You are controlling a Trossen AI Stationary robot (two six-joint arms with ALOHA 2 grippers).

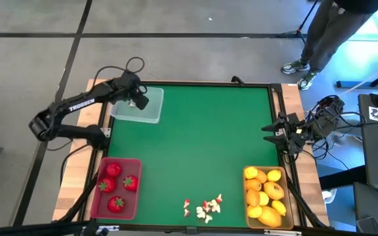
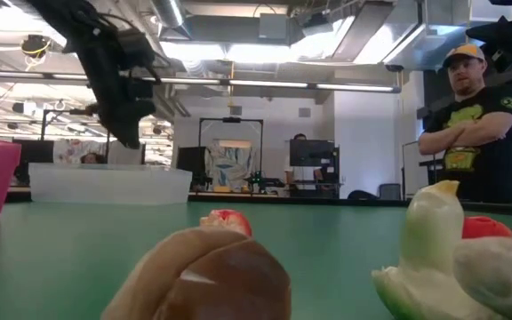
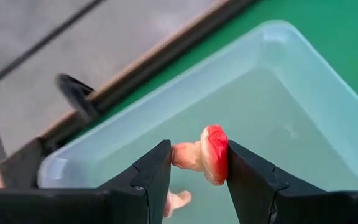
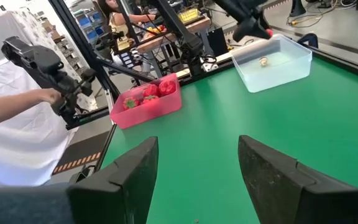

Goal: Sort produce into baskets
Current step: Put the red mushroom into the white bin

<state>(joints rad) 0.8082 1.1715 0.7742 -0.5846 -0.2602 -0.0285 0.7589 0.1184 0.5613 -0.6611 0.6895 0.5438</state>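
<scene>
My left gripper [image 1: 138,99] hangs over the clear basket [image 1: 151,113] at the table's far left, shut on a small white-and-red bit [image 3: 202,155]. Another small bit [image 3: 178,200] lies on that basket's floor, also seen as a bit [image 4: 263,61] in the right wrist view. Strawberries [image 1: 115,185] lie in the pinkish-red basket [image 1: 98,196] at the near left. Yellow and orange ovals [image 1: 268,195] fill the tan-yellow basket [image 1: 247,172] at the near right. Several white-and-red bits [image 1: 205,208] lie on the green mat near the front edge. My right gripper [image 1: 271,131] waits open at the table's right edge. My left gripper pinches the bit between its two fingers, one finger on the red cap [image 3: 221,155] and the other on the pale stem end [image 3: 178,154]. The fingers slant down from above. The bit is lifted clear, above the clear basket's floor.
The green mat's middle [image 1: 202,137] lies bare between the baskets. In the low view, bits [image 2: 212,276] loom close to the camera. A person [image 2: 469,124] stands beyond the table, and a hand [image 4: 17,106] shows off the table near the pinkish-red basket.
</scene>
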